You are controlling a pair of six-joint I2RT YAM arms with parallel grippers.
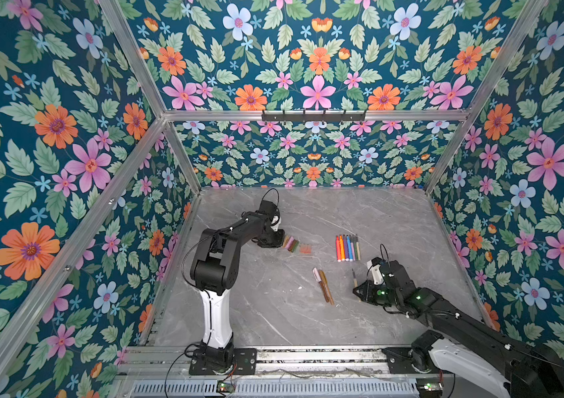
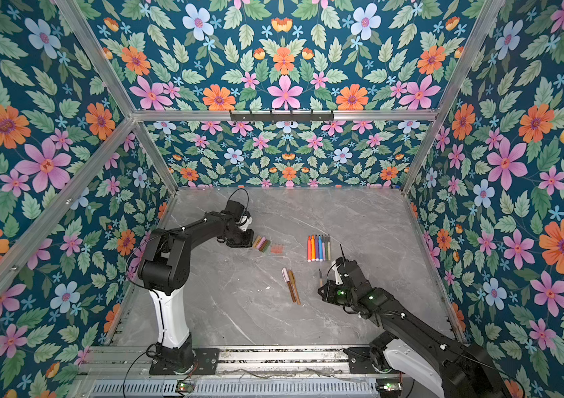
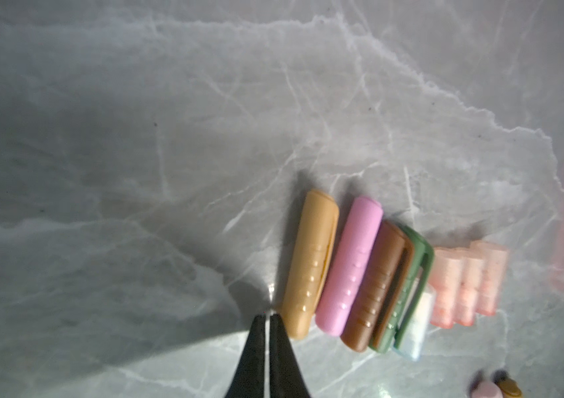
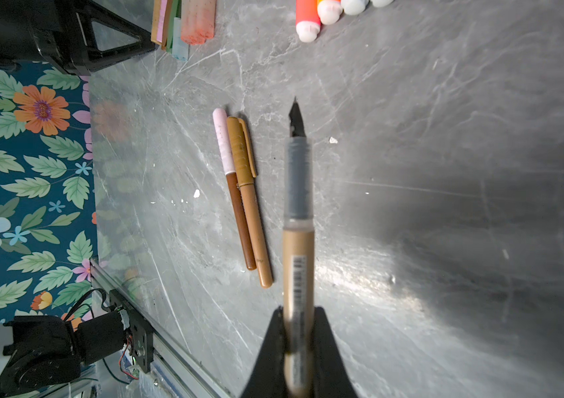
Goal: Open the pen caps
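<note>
Pen caps: gold, pink, brown, green, peach, perhaps pale blue; table grey marble.

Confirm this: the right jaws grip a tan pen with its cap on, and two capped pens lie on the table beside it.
One error: the tan pen in the right gripper is uncapped; the right wrist view shows its bare dark nib. The jaws do grip it, and two capped pens lie on the table beside it.

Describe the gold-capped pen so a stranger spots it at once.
On the grey marble table, two pens lie side by side, apart from the coloured row. It is the gold pen: its clipped cap is gold, while the brown pen beside it wears pale pink.
</note>
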